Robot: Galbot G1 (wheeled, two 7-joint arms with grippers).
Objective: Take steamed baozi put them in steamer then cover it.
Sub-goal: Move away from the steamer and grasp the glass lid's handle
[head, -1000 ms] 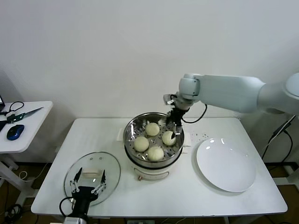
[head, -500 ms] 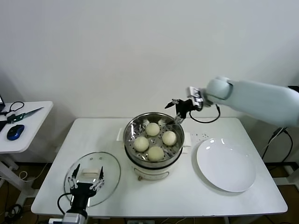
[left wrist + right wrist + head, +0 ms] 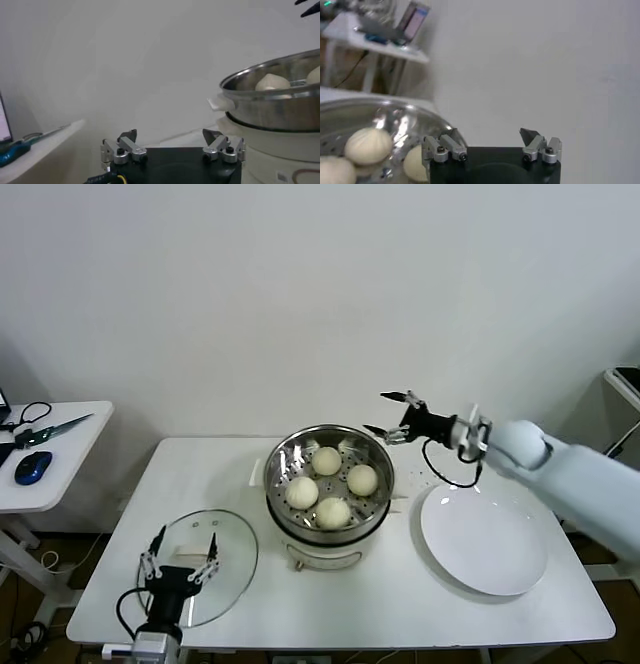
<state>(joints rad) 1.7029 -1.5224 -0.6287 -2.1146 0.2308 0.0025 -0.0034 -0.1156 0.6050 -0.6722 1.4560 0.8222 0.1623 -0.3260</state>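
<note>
Several cream-white baozi [image 3: 327,460] lie on the perforated tray inside the shiny steamer [image 3: 282,459] at the table's middle; they also show in the right wrist view [image 3: 368,144] and the left wrist view [image 3: 271,81]. The glass cover [image 3: 232,569] with its white handle [image 3: 197,552] lies flat on the table, front left. My left gripper [image 3: 181,549] is open and empty, well above the cover's near part. My right gripper [image 3: 390,413] is open and empty, raised just right of and behind the steamer's rim.
A flat white plate [image 3: 484,536] lies to the right of the steamer. A side table [image 3: 50,454] at far left holds a mouse and scissors. The white wall stands close behind the table.
My right gripper rose out of the pot and drew back to the right. My left gripper shifted slightly left and up over the cover.
</note>
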